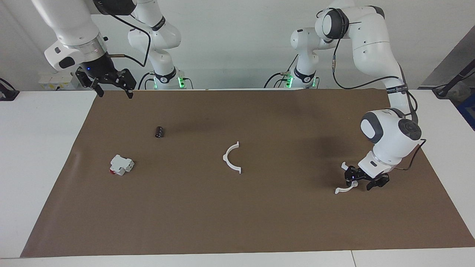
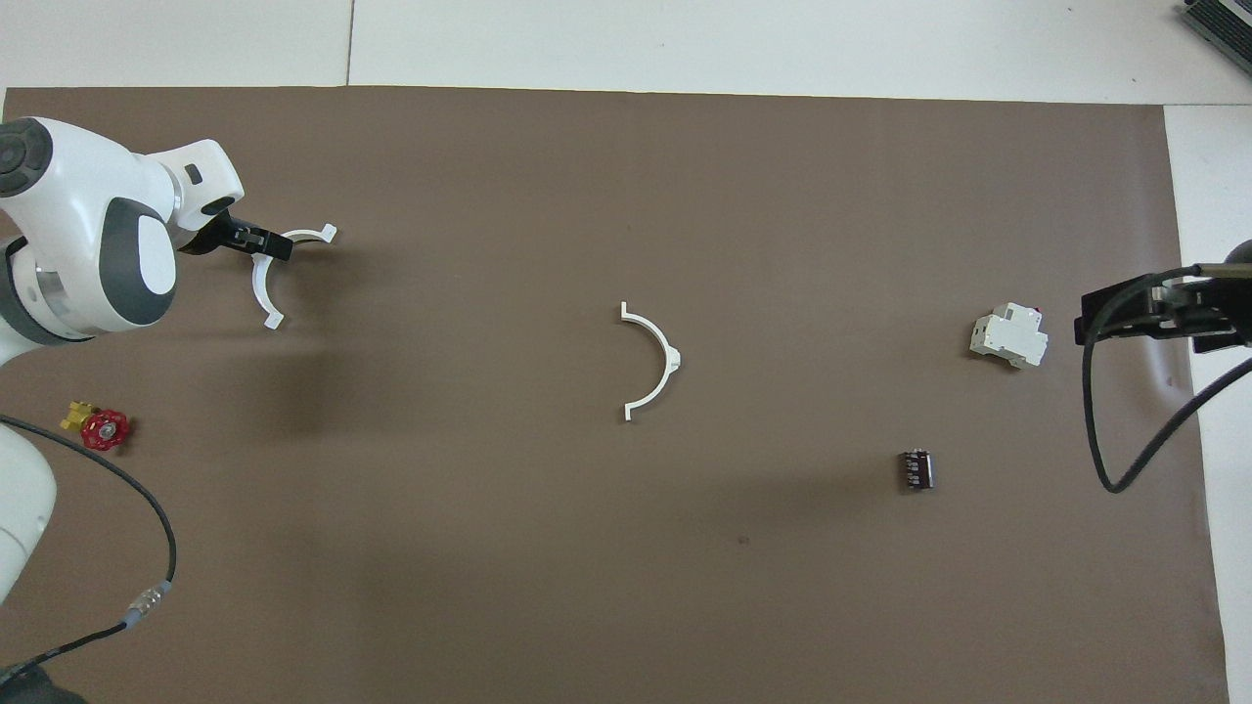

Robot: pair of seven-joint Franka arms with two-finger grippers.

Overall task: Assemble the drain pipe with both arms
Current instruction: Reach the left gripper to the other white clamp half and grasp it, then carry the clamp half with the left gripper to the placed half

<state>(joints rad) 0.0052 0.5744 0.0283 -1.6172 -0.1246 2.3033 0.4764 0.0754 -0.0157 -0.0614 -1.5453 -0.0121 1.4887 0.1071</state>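
two thin white plastic half-rings: my left gripper [image 1: 353,180] is closing on one [image 2: 279,264] at frame left overhead, the other half-ring [image 2: 653,360] lies mid-frame. my right gripper [image 1: 111,83] waits spread wide, upper left in the facing view.

Light is bright and even, falling from above onto the brown mat [image 1: 237,207]. Shadows are soft and blurred: a broad dim patch lies on the mat just beside the left arm [image 1: 389,137], another faint smear near the black cylinder [image 1: 160,132]. The arms' white shells carry mild sheen, no hard glare. Both views are sharp across the mat, and its edges run nearly straight.
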